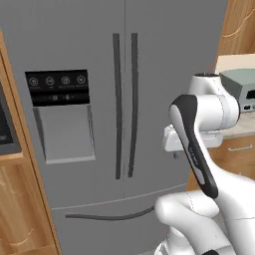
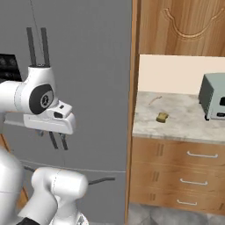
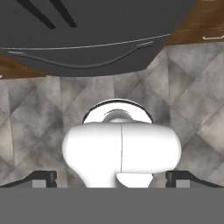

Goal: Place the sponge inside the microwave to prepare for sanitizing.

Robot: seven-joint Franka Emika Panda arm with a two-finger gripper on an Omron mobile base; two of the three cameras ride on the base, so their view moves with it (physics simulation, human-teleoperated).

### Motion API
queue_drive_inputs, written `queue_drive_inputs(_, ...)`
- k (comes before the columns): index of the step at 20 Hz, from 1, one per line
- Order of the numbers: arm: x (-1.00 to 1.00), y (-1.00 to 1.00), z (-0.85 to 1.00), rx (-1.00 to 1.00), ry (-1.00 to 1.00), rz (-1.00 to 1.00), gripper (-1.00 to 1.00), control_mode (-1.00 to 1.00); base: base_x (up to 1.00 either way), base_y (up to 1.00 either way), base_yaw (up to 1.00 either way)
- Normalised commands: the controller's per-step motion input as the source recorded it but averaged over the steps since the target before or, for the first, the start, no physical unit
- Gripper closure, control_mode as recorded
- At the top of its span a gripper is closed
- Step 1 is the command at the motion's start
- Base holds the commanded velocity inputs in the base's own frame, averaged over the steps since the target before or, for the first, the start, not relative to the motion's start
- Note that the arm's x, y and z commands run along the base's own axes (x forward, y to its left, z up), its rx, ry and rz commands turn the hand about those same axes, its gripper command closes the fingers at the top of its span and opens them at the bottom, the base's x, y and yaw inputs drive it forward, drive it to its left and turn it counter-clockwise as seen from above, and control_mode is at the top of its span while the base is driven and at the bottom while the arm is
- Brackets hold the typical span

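Observation:
The sponge is a tiny yellow-olive block lying on the grey stone counter to the right of the fridge. My gripper hangs in front of the fridge door, well to the left of the sponge and about level with or slightly above the counter top, with its fingers pointing down. In the hand view my gripper is open, its tips far apart, nothing between them, floor tiles below. A dark built-in front shows at the far left edge of the left base view; I cannot tell whether it is the microwave.
A tall grey fridge stands straight ahead. A grey-green toaster oven sits at the counter's right end. A thin beige stick lies behind the sponge. Wooden drawers are under the counter and a wooden cabinet above.

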Motion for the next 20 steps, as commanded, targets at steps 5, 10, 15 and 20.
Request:
queue_drive_inputs(5,0.0,0.0,0.0,0.0,0.0,0.0,-1.0,1.0,0.39,-0.64,0.15)
queue_drive_inputs(10,0.0,0.0,0.0,0.0,0.0,0.0,-1.0,1.0,0.44,-0.54,0.17)
queue_drive_inputs(15,0.0,0.0,0.0,0.0,0.0,0.0,-1.0,1.0,0.09,-0.59,0.16)
queue_drive_inputs(20,0.0,0.0,0.0,0.0,0.0,0.0,-1.0,1.0,0.03,-0.55,0.14)
